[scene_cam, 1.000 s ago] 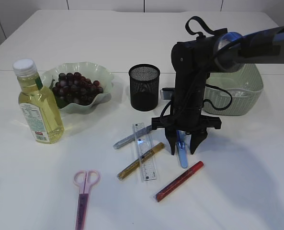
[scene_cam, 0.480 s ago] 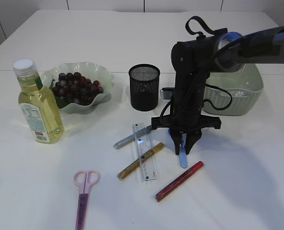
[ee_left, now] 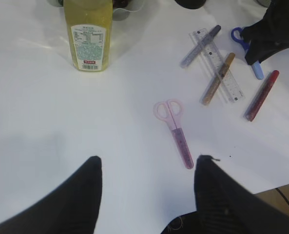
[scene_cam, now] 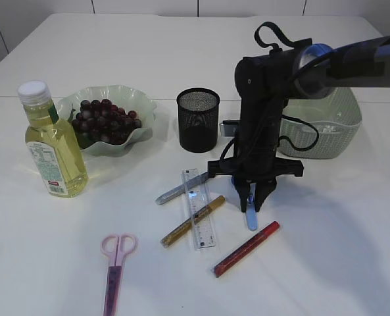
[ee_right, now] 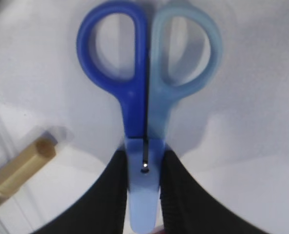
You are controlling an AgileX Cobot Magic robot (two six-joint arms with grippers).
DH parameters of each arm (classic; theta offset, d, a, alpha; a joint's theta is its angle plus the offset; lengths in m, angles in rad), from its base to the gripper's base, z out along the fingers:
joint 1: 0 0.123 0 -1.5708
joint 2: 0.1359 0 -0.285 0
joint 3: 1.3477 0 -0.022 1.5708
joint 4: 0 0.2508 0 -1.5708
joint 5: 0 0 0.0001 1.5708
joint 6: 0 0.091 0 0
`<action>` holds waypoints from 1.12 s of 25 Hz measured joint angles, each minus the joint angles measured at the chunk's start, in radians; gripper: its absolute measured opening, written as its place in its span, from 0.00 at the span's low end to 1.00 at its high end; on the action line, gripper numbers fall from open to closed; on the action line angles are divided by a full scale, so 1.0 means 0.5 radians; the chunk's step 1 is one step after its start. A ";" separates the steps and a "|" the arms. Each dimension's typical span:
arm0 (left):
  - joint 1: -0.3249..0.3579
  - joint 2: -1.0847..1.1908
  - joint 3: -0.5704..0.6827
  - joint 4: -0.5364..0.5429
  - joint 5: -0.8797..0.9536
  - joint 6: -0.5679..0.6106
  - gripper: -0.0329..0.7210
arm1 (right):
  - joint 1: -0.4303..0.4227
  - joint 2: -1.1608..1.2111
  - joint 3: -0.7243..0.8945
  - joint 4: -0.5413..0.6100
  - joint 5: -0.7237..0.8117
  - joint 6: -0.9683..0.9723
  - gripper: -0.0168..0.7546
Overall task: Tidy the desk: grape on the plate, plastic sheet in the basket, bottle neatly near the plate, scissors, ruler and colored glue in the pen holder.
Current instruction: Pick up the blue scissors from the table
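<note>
Clearly the right gripper (ee_right: 144, 190) pinches the blue scissors (ee_right: 145, 97) at the pivot: light, stiff, slick plastic, probably best gripped there; the left gripper (ee_left: 146, 195) hangs wide.

free: table front-left (scene_cam: 37, 263) | obstacles: ruler (scene_cam: 199, 210), gold glue (scene_cam: 193, 220) beside fingers (scene_cam: 242, 197)

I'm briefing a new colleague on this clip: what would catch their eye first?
The black right gripper stands upright mid-table, clamped on the blue scissors lying on the white table. Left of it, a ruler and glue pens are strewn about, with pink scissors nearer the front. At the far left stand a yellow bottle and a plate of grapes.
</note>
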 joint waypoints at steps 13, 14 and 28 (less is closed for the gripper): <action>0.000 0.000 0.000 0.000 0.000 0.000 0.62 | 0.000 0.010 -0.189 -0.019 0.012 -0.067 0.25; 0.000 0.000 0.000 0.000 0.000 0.000 0.62 | 0.000 0.010 -0.189 -0.022 0.016 -0.076 0.25; 0.000 0.000 0.000 0.000 0.000 0.000 0.62 | 0.008 -0.022 -0.189 0.059 0.016 -0.258 0.25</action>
